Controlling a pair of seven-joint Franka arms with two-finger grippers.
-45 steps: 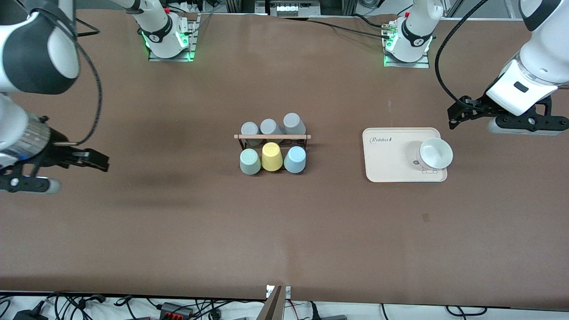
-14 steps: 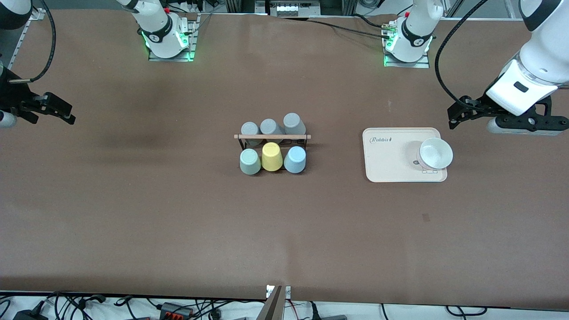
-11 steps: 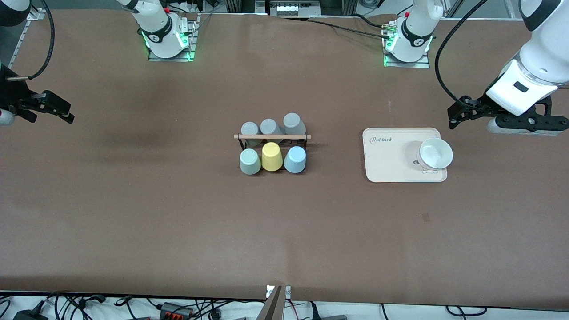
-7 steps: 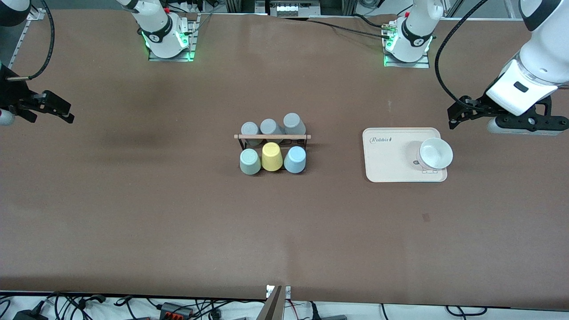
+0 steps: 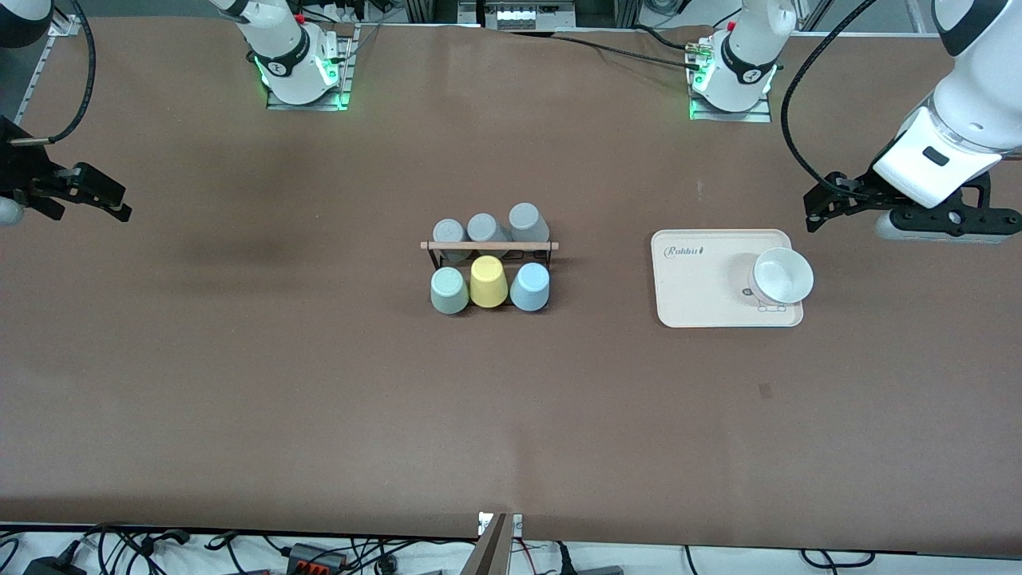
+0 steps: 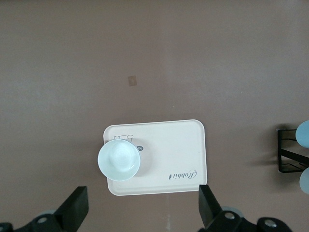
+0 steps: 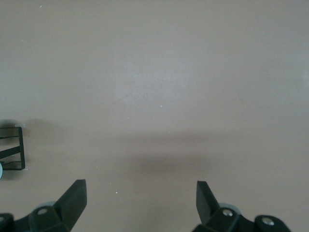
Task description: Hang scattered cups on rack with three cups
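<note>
Since both grippers (image 5: 830,209) (image 5: 100,196) hang spread and empty, pinch blue cup (image 5: 529,287) and green cup (image 5: 449,290) by the sidewall; prob light, slick.

We see the rack (image 5: 489,249) at mid-table, its wooden rod (image 5: 489,245) crossing three grey cups (image 5: 487,227). On its front-camera side the sage green cup (image 5: 449,290), yellow cup (image 5: 488,282) and light blue cup (image 5: 530,287) sit in a touching row. Our right gripper (image 5: 112,201) hangs spread wide, empty, over bare table well apart from the rack at the right arm's end. Our left gripper (image 5: 822,209) hangs just beside the cream tray (image 5: 703,287), whose white bowl (image 5: 782,276) sits in the corner nearest it.
</note>
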